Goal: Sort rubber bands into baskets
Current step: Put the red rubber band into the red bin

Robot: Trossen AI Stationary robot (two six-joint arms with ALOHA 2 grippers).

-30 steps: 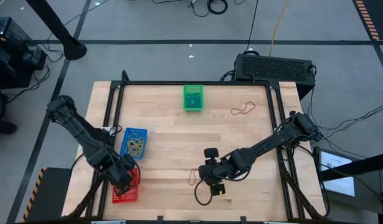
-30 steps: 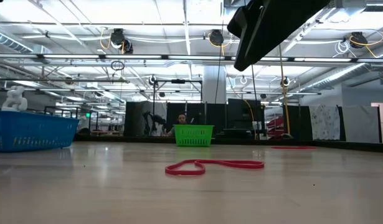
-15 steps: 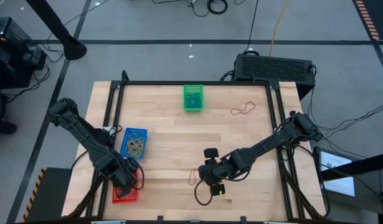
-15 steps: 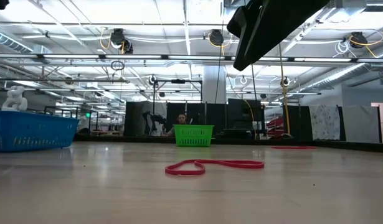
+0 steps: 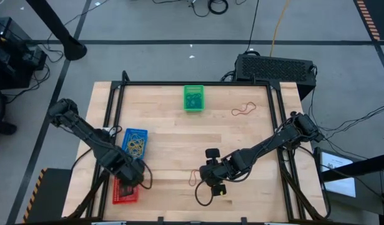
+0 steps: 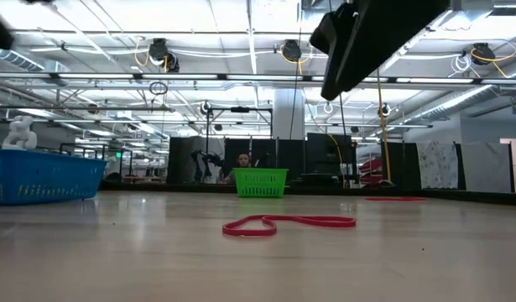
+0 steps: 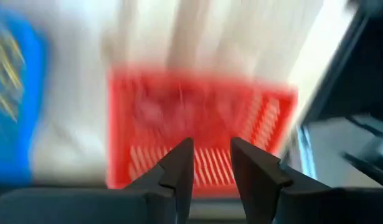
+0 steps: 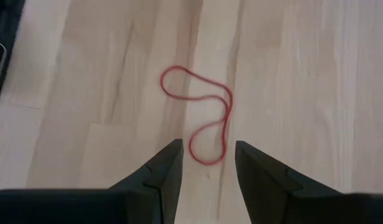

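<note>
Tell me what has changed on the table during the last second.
The left gripper opened its fingers over the red basket and shifted toward the table's middle. The right gripper stayed open above the red rubber band; the baskets did not move.

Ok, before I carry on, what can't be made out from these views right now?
- Red basket contents: left wrist view is motion-blurred; in the high view the left gripper covers part of it.
- Green basket contents: too small in the high view; its wall hides them in the low view.
- Right gripper finger bases: cut off by the right wrist view's edge.
</note>
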